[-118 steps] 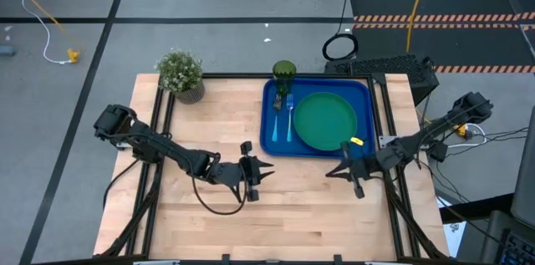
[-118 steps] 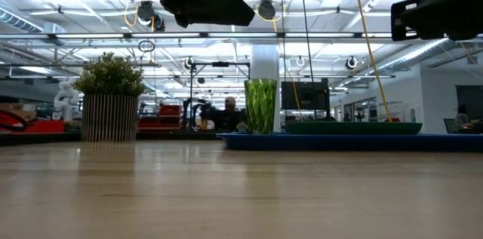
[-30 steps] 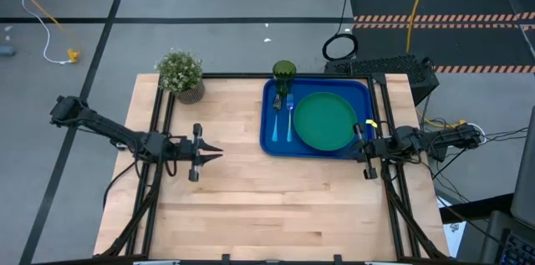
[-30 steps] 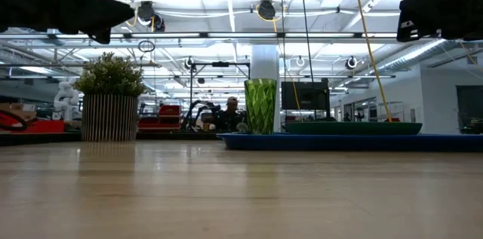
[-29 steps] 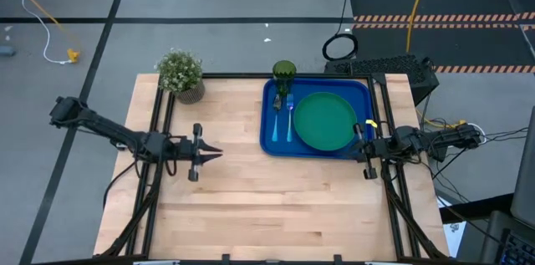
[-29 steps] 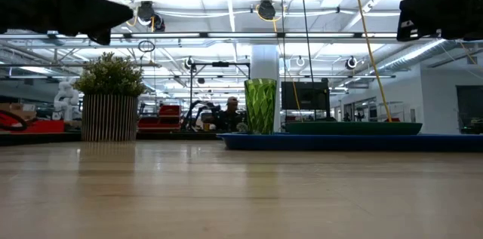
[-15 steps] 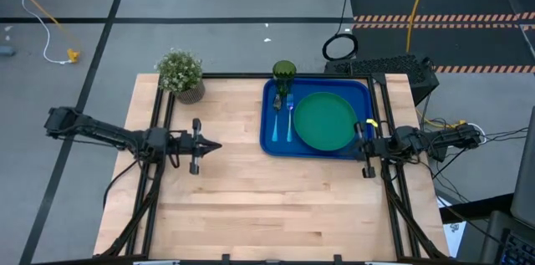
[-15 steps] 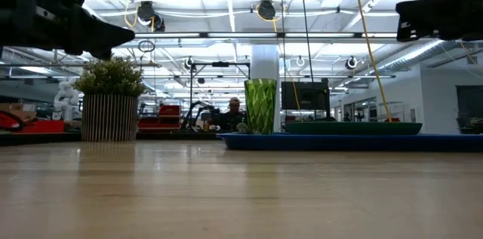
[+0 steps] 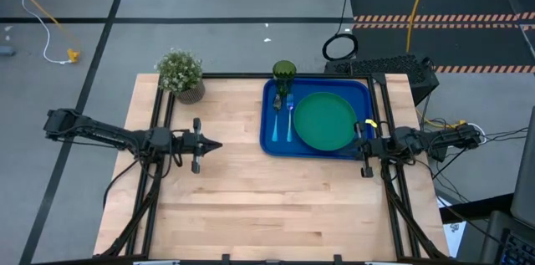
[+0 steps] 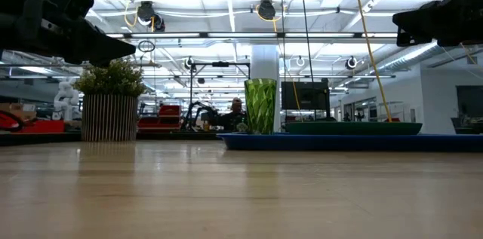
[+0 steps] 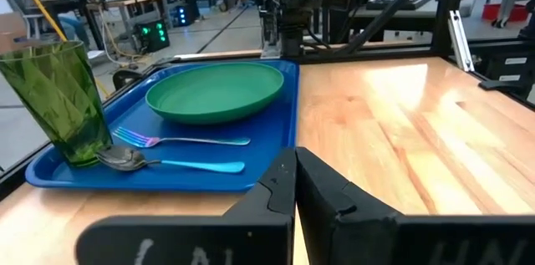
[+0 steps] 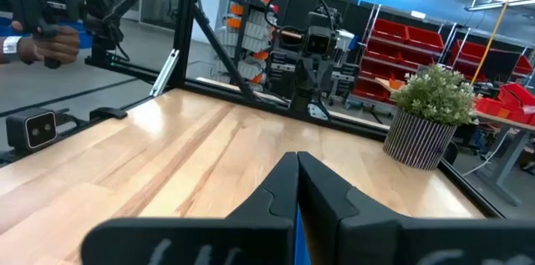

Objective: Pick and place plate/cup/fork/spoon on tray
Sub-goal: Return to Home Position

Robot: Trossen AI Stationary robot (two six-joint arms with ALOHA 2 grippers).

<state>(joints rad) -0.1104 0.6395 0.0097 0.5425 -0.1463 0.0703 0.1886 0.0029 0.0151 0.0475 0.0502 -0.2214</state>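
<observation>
The tray (image 9: 272,140) sits upper right of centre in the high view, carrying the plate (image 9: 324,121), cup (image 9: 283,71), fork (image 9: 290,119) and spoon (image 9: 278,114); the setting looks complete. The left gripper (image 9: 206,145), empty with fingers together, waits mid-left; the right gripper (image 9: 361,151), likewise pinched together, waits at the tray's lower right corner. The writing "TROSSEN" is legible on an arm.

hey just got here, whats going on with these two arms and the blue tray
Neither arm is handling anything. The plate, cup, fork and spoon all sit on the blue tray at the table's far right. The left gripper hangs shut near the table's left edge, and the right gripper hangs shut at the right edge, both empty.
</observation>
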